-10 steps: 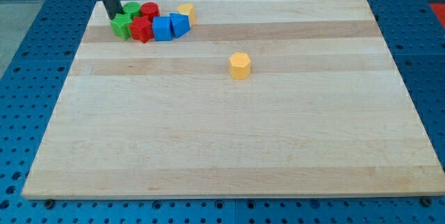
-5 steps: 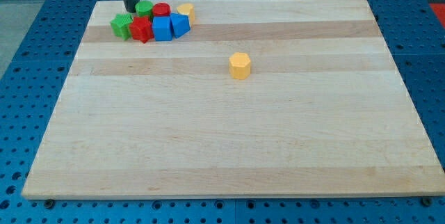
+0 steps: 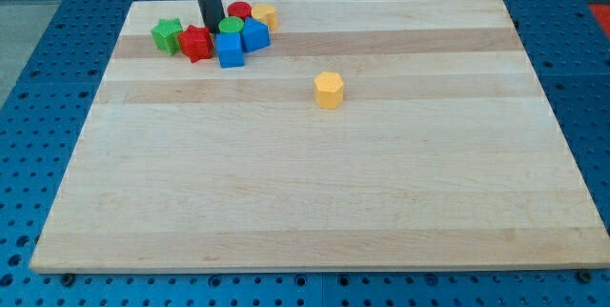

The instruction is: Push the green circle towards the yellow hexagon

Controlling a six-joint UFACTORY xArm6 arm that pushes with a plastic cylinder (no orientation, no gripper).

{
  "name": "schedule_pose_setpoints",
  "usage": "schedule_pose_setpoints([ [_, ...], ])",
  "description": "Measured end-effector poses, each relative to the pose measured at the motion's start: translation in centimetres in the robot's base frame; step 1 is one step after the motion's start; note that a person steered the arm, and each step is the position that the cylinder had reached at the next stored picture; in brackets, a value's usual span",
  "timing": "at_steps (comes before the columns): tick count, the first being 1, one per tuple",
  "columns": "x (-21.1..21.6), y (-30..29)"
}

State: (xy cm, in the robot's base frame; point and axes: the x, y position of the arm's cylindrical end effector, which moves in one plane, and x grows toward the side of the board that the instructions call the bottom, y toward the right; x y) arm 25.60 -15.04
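Note:
The green circle [image 3: 230, 27] lies near the board's top left, wedged among other blocks. My tip [image 3: 212, 25] is just to its left, touching or nearly touching it. The yellow hexagon [image 3: 329, 90] stands alone to the lower right of the cluster, well apart from the green circle. A blue block [image 3: 230, 50] sits directly below the green circle and another blue block [image 3: 255, 34] sits to its right.
A red block [image 3: 196, 42] and a green star-like block [image 3: 167, 34] lie left of my tip. A red circle [image 3: 239, 10] and a yellow block [image 3: 264, 14] sit at the cluster's top right. The wooden board [image 3: 315, 183] rests on a blue pegboard table.
My tip has moved right, from the cluster's left end into it. The green circle was pushed right and down; the blue blocks and the red circle have shifted right.

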Motion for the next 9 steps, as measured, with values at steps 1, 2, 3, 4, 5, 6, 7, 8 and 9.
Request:
schedule_pose_setpoints([
  [1, 0.5, 1.2],
  [2, 2.6, 1.9],
  [3, 4.5, 3.0],
  [4, 5.0, 5.8],
  [5, 5.1, 8.9],
  [6, 6.9, 10.7],
  [7, 9.0, 11.0],
  [8, 8.7, 11.0],
  [9, 6.8, 10.9],
])
